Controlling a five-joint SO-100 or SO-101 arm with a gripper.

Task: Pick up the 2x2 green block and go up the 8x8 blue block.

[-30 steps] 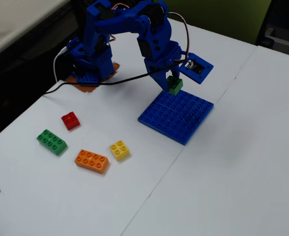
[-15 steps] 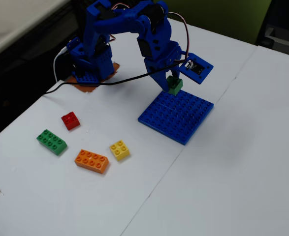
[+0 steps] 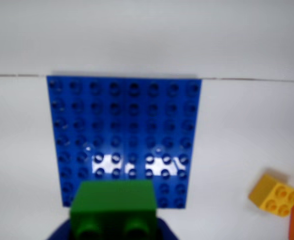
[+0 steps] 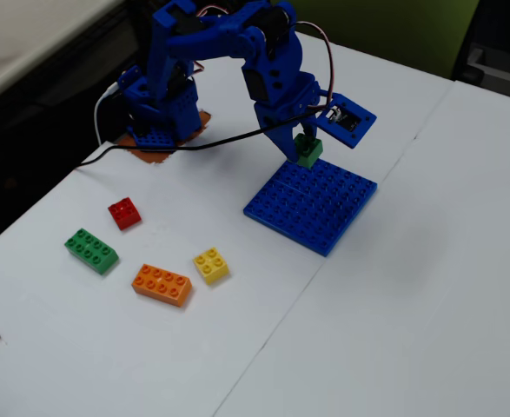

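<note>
My gripper (image 4: 305,149) is shut on the 2x2 green block (image 4: 308,151) and holds it just above the far edge of the 8x8 blue block (image 4: 311,204). In the wrist view the green block (image 3: 113,209) fills the bottom centre, studs toward the camera, between the blue jaws. The blue block (image 3: 124,130) lies flat on the white table just beyond it.
A yellow 2x2 brick (image 4: 211,265) (image 3: 276,195), an orange long brick (image 4: 162,284), a long green eight-stud brick (image 4: 91,250) and a red 2x2 brick (image 4: 124,213) lie on the table left of the plate. The arm's base (image 4: 161,113) stands at the back.
</note>
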